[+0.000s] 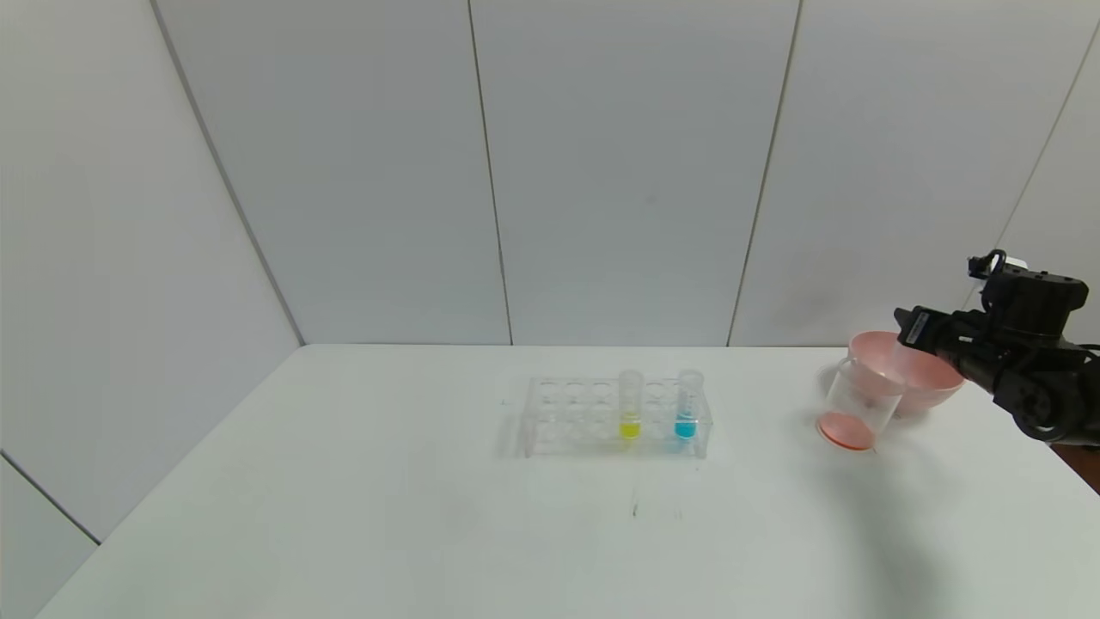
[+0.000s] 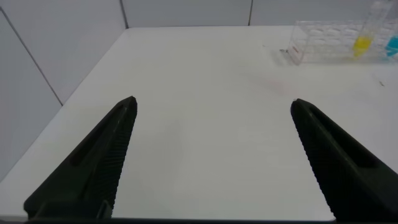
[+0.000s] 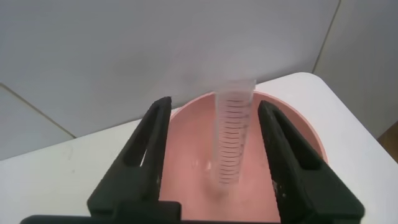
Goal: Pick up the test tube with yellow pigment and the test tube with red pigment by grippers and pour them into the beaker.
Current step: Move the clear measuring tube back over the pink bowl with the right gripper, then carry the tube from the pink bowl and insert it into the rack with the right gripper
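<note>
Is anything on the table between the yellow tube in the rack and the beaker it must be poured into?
Only the blue-liquid tube, beside the yellow-pigment tube in the same rack on the beaker's side. Beyond the rack, the table shows nothing.

right arm (image 1: 1023, 361): black, blocky housing, small cable loop on top | hands (image 2: 211, 155): slim black ribbed fingers

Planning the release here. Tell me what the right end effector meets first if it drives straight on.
Probably the pink bowl: the right end effector points into it, an emptied test tube between its open jaws. Depth is unclear.
</note>
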{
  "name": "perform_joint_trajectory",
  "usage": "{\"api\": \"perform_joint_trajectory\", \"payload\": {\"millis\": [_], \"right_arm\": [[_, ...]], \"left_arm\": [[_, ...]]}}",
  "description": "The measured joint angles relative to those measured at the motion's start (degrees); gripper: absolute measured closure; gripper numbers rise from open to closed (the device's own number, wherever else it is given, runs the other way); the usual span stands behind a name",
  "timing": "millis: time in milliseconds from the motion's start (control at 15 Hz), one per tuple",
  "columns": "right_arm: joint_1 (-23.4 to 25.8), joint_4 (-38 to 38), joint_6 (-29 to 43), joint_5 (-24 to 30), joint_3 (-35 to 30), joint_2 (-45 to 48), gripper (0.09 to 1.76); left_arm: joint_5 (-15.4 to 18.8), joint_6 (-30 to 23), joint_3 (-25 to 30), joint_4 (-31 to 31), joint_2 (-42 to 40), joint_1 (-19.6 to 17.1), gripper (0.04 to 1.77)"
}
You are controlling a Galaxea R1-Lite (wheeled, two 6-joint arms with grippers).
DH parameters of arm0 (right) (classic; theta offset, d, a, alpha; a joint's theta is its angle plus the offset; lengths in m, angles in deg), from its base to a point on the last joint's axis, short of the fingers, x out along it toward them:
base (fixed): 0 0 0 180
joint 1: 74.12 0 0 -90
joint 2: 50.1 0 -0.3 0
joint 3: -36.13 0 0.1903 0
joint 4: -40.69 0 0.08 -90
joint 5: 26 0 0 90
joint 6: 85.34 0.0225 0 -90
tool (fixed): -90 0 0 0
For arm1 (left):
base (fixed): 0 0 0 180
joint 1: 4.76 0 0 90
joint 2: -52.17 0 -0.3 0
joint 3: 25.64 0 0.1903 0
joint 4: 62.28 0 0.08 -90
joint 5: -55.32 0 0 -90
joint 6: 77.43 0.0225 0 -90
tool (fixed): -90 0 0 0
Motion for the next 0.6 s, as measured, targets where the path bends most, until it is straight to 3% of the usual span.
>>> {"api": "perform_joint_trajectory", "payload": {"millis": [400, 600], "right_arm": [[-1.27, -3.22, 0.26, 1.01, -0.32, 7.91, 0.44], [-6.68, -9.47, 2.35, 0.57, -2.19, 17.48, 0.35]], "left_arm": [[0.00, 0.02, 0.00, 0.00, 0.00, 0.00, 0.05], [0.00, 0.00, 0.00, 0.00, 0.00, 0.00, 0.05]]}}
